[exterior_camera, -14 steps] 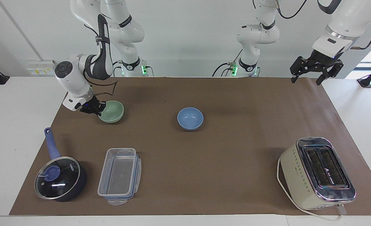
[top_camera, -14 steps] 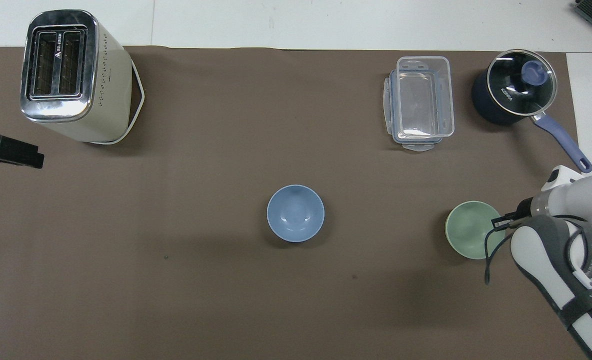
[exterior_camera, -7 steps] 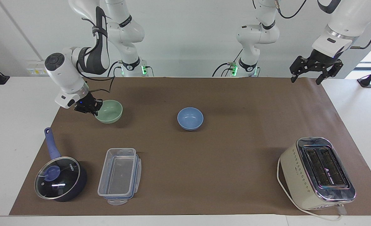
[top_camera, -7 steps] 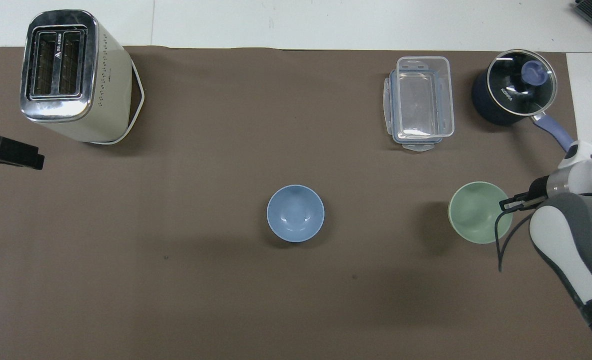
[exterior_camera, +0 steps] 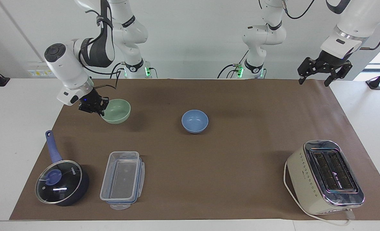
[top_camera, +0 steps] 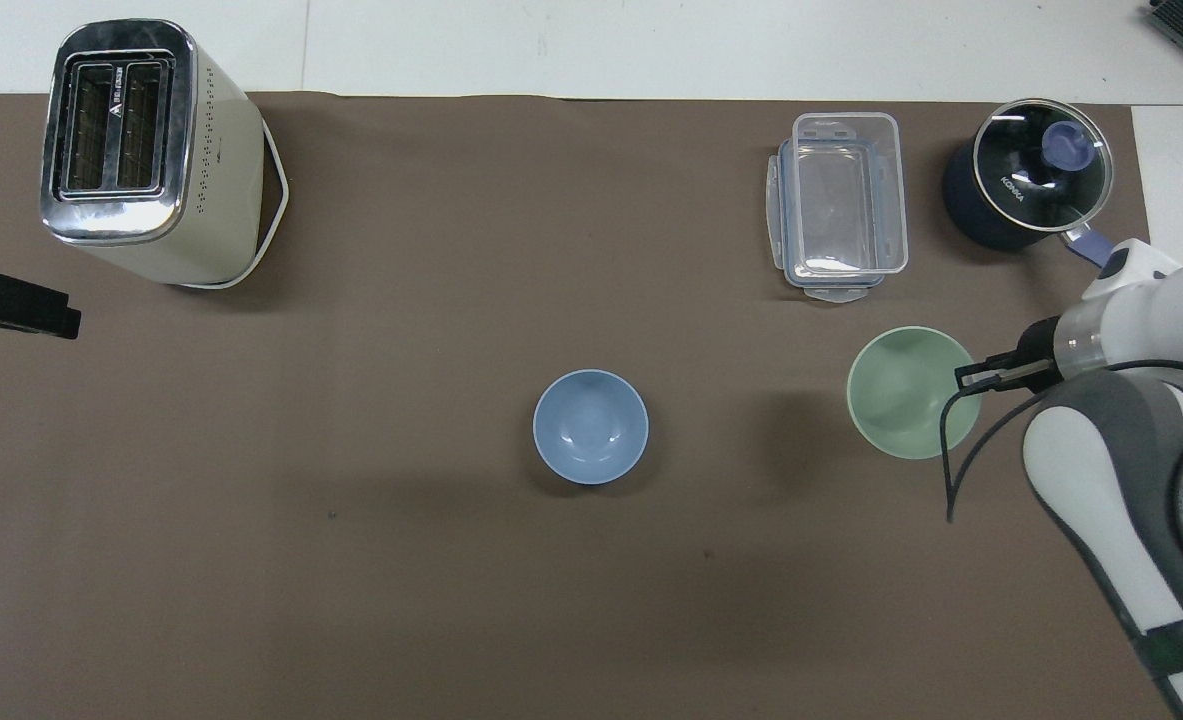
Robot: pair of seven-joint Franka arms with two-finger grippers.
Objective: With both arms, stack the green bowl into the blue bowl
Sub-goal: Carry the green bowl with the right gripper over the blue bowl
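Above the mat, right tool (exterior_camera: 97, 106) clamped on green bowl (exterior_camera: 117, 111) rim, bowl lifted

one camera sits high across the table and faces the robots, so both arm bases stand along its top edge and the whole brown mat (exterior_camera: 209, 179) fits in. the other hangs high above the robots' end, looking forward and steeply down, closer in, with the mat (top_camera: 431, 600) filling it. they are half a turn apart. both share the toaster (exterior_camera: 324, 176) (top_camera: 141, 150), the saucepan (exterior_camera: 63, 183) (top_camera: 1026, 185) and the clear container (exterior_camera: 122, 179) (top_camera: 839, 205).
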